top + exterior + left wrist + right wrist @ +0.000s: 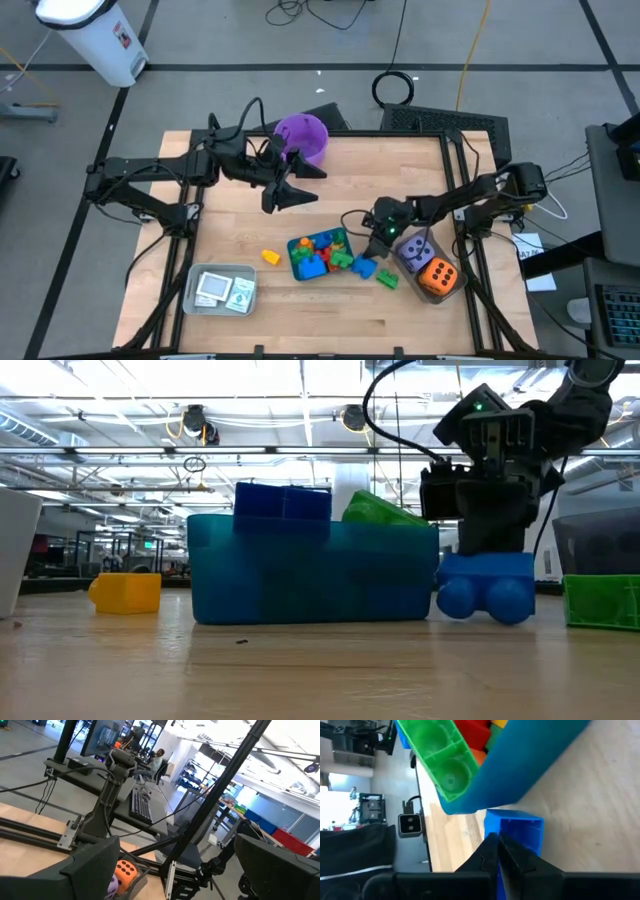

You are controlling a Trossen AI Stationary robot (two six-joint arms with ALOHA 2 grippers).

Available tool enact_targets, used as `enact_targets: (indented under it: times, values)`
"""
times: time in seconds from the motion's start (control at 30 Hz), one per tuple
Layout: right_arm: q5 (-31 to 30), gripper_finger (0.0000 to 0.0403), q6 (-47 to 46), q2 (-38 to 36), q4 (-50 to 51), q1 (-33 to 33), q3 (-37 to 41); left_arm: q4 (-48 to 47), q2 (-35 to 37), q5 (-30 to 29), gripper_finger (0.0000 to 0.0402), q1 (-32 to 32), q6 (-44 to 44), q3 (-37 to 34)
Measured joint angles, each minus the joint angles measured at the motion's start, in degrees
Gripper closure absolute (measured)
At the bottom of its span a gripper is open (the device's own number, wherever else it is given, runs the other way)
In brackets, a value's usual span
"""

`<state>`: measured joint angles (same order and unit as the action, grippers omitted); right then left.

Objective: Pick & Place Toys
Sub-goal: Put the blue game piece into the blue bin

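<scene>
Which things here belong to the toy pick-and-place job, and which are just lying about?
Job: yellow brick, blue brick, green brick, bricks in the teal tray, purple die, orange die, cards.
Lying about: purple bucket, white bin.

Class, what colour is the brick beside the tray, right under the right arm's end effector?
Blue: the brick beside the teal tray shows best in the low view.

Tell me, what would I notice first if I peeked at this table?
Probably the blue tray heaped with bright bricks near the table's front middle, with the right gripper down at a blue brick beside it. Next, the purple bucket at the back, by the left gripper, open above the table.
</scene>
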<state>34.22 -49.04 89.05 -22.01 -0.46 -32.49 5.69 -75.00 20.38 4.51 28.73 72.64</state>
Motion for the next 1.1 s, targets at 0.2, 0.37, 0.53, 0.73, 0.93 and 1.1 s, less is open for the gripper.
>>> enact_targets:
  times: [0.2,0.37,0.53,0.73,0.93,1.1]
  values:
    - [1.9,0.0402,0.7,-3.5,1.3,-0.7,0.0,0.1,0.0,0.0,0.0002,0.0,0.4,0.0]
    - [2.0,0.0402,1.7,-10.1,2.4,-0.8,0.0,0.2,0.0,0.0,0.0002,0.0,1.5,0.0]
    - [-1.2,0.0403,1.7,-19.1,4.7,-1.3,0.0,3.0,0.0,0.0,0.0002,0.0,2.5,0.0]
    - [-11.6,0.0403,1.8,-29.2,-0.9,-2.2,0.0,4.4,0.0,-1.5,0.0002,0.0,1.3,0.0]
    - [-21.2,0.0403,4.7,-34.5,-12.0,-2.9,0.0,4.1,-0.9,-5.6,0.0002,0.0,0.3,-0.1]
    - [-26.4,0.0403,8.4,-35.4,-17.4,-3.0,0.0,4.6,-4.5,-6.5,0.0002,0.0,1.7,-0.1]
